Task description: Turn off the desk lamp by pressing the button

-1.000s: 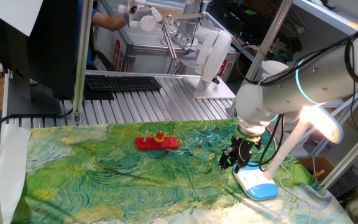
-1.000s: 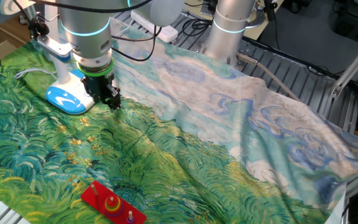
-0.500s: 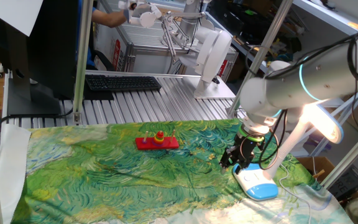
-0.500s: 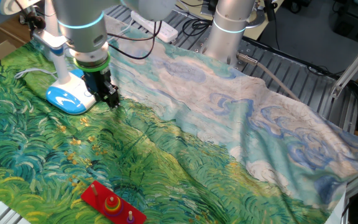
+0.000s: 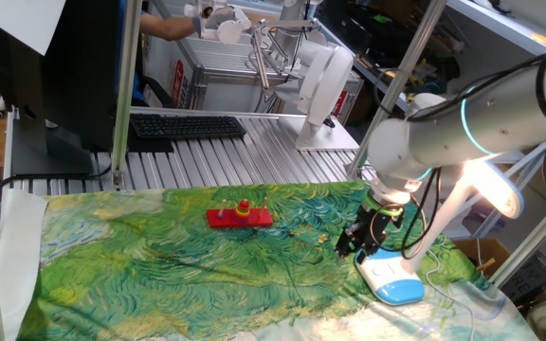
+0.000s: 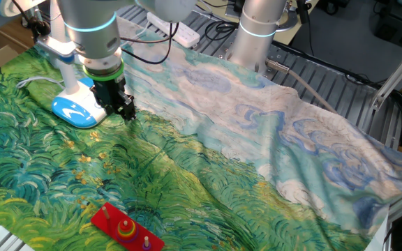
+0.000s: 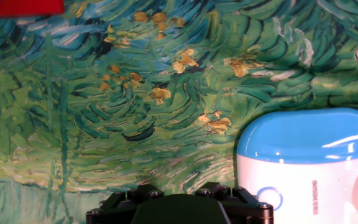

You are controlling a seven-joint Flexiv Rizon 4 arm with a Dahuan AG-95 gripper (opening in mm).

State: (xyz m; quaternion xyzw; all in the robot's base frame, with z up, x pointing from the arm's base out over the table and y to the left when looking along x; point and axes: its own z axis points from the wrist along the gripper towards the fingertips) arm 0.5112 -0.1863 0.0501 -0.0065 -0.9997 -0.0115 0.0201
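The desk lamp stands at the cloth's right end, its white, blue-rimmed base (image 5: pixel 392 278) flat, its stem (image 5: pixel 441 225) slanted and its head (image 5: pixel 490 186) glowing. The base also shows in the other fixed view (image 6: pixel 76 109) and in the hand view (image 7: pixel 309 167). The button (image 7: pixel 269 198) is a small ring mark on the white plate, just right of my gripper's black body (image 7: pixel 179 208). My gripper (image 5: pixel 353 244) hangs low over the cloth beside the base's near-left edge, apart from it (image 6: pixel 125 111). The fixed views show its fingertips clearly.
A red toy board with stacked rings (image 5: pixel 240 215) lies mid-cloth, also seen in the other fixed view (image 6: pixel 126 229). The green painted cloth (image 5: pixel 159 265) covers the table. A black keyboard (image 5: pixel 186 125) sits behind it. A white cable (image 6: pixel 30 81) runs beside the lamp.
The arm's wrist has shifted slightly toward the lamp. The fingertips stay at about the same spot beside the base. The lamp is lit throughout.
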